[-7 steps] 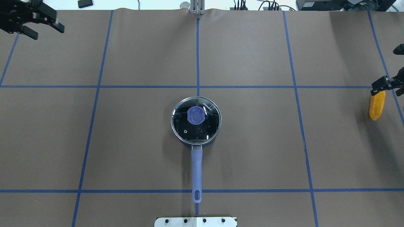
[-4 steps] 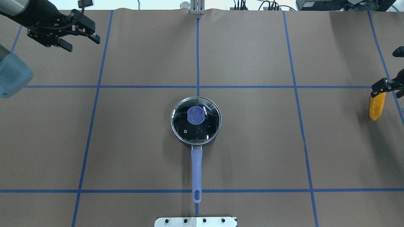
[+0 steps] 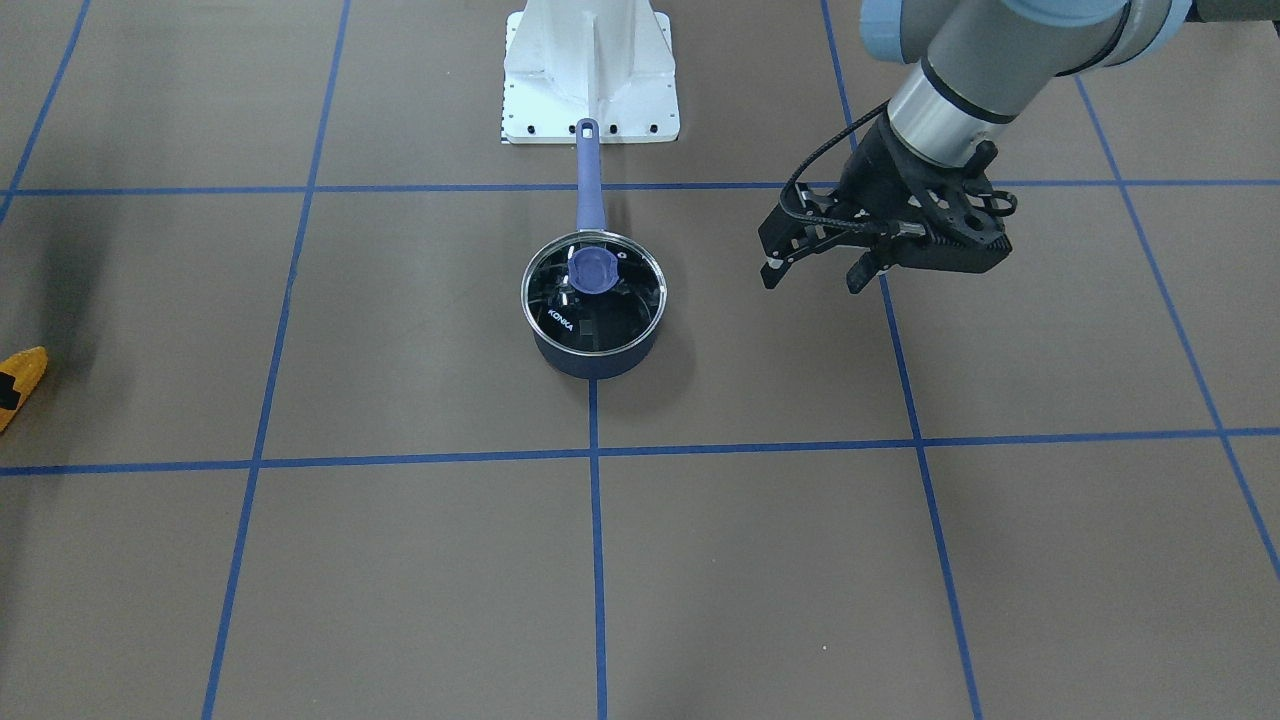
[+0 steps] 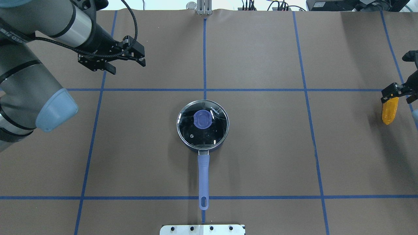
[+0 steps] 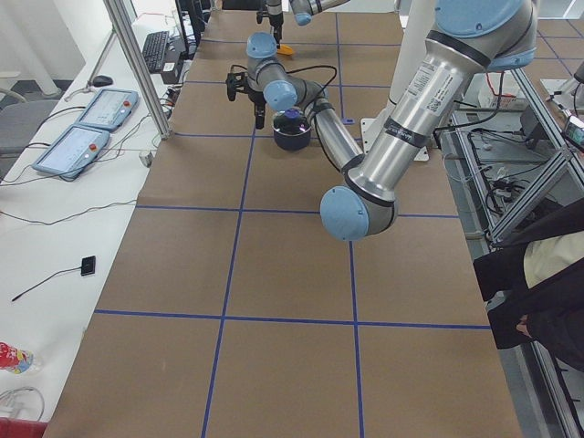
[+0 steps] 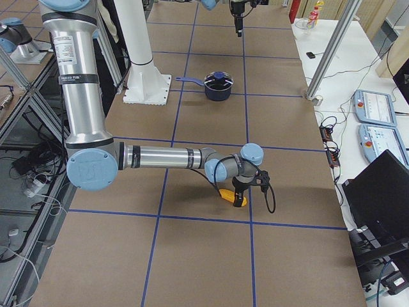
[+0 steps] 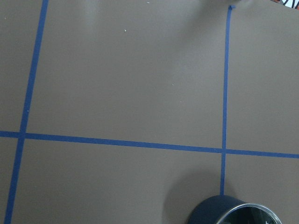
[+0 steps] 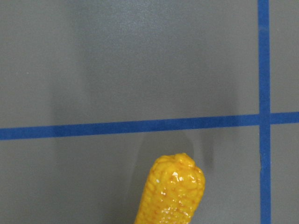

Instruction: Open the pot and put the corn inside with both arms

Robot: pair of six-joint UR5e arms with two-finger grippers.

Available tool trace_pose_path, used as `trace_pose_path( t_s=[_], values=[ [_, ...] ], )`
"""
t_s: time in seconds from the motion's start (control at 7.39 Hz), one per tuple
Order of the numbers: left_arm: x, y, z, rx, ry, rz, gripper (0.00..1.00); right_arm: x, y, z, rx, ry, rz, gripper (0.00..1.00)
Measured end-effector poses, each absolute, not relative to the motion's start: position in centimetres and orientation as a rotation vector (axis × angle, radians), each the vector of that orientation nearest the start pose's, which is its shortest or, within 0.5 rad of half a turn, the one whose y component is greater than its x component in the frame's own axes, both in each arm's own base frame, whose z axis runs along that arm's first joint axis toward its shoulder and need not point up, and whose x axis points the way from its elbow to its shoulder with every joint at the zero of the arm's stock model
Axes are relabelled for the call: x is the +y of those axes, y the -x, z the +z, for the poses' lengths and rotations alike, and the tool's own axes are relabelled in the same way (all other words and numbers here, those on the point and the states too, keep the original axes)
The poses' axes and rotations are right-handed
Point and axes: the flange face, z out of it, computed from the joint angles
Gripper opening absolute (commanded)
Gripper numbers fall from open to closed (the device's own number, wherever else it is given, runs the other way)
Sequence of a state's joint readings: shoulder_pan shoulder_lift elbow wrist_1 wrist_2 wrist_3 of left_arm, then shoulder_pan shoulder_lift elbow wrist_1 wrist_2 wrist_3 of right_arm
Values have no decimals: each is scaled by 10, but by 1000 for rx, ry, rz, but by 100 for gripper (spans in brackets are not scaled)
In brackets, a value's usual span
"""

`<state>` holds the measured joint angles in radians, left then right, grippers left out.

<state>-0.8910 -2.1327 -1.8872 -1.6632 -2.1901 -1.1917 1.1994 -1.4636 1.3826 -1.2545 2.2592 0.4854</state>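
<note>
The dark blue pot (image 4: 202, 143) stands mid-table under a glass lid (image 4: 215, 129) with a blue knob (image 4: 202, 119); its handle (image 4: 203, 178) points at the robot's base. It also shows in the front view (image 3: 594, 355). My left gripper (image 4: 127, 66) is open and empty, up in the air beyond the pot on the left; the front view (image 3: 812, 282) shows it too. The yellow-orange corn (image 4: 389, 112) lies at the table's far right. My right gripper (image 4: 399, 94) is open, fingers astride the corn's far end. The right wrist view shows the corn's tip (image 8: 173, 193).
The brown table carries a grid of blue tape lines. The robot's white base plate (image 4: 202, 229) sits at the near edge behind the pot's handle. The pot's rim shows in the left wrist view (image 7: 233, 212). A person (image 5: 538, 283) stands at the edge of the exterior left view.
My left arm has swung in from the far left corner, rightward toward the pot, gripper still open. My right gripper has shifted slightly over the corn's end. Pot and corn have not moved.
</note>
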Motion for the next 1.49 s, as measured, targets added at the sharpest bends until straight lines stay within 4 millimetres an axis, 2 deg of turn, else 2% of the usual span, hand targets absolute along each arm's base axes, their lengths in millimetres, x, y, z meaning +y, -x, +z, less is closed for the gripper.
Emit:
trace_pose_path(
  t_s=[0.27,0.54,0.95,1.22,1.49],
  values=[
    [-512,-324,180,1093,-99,-157,97,-538,142,679,-721,72,20,99],
    [-511,-327,178,1095,-97,-153,97,-539,147,678,-733,62,19,70],
    [-507,-336,176,1090,-104,-145,97,-540,148,674,-739,56,19,44],
    [-505,-340,176,1082,-109,-146,97,-541,149,672,-741,53,17,39],
    [-504,-343,170,1086,-109,-146,97,-547,151,661,-749,39,13,39]
  ],
)
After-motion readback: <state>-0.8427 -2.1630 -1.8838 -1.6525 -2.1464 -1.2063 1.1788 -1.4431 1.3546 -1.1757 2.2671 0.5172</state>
